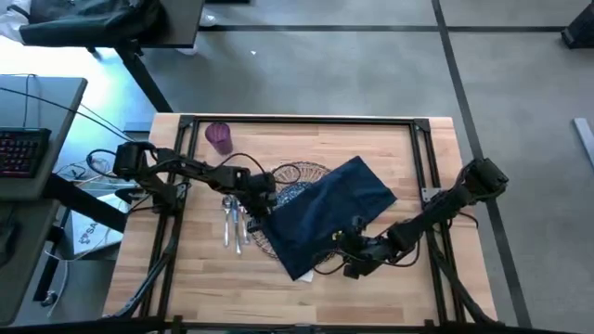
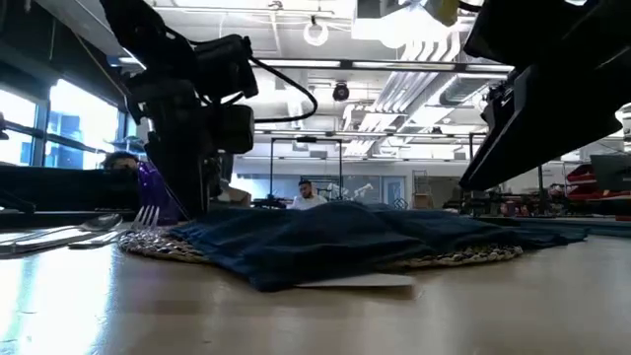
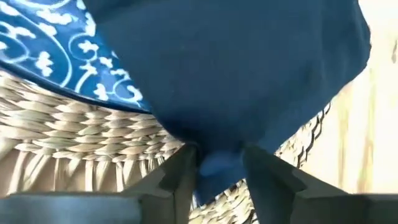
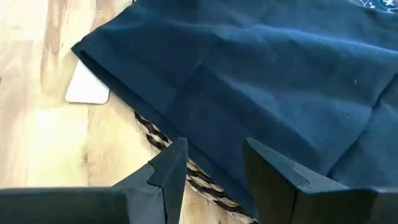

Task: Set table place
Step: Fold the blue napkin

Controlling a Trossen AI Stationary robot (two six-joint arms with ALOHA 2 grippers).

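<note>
- Left gripper: fingers pinching a fold of the navy napkin at the wicker charger rim.
- Right gripper: fingers spread, low over the napkin's near edge and the charger's braided border.
- Napkin: draped across the blue-patterned plate, hiding most of it.
- Cutlery: beside the charger's left edge; pieces hard to tell apart.
- Small white card: partly under a napkin corner; no writing legible.
- Purple cup: at the far table edge.

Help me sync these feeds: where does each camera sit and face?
High: overhead, straight down; both arms, navy napkin over charger.
Low: tabletop height, facing the room; arms come in from above.
Left wrist: left end effector pinching napkin, plate beyond.
Right wrist: right end effector open above napkin.
All share the napkin.
</note>
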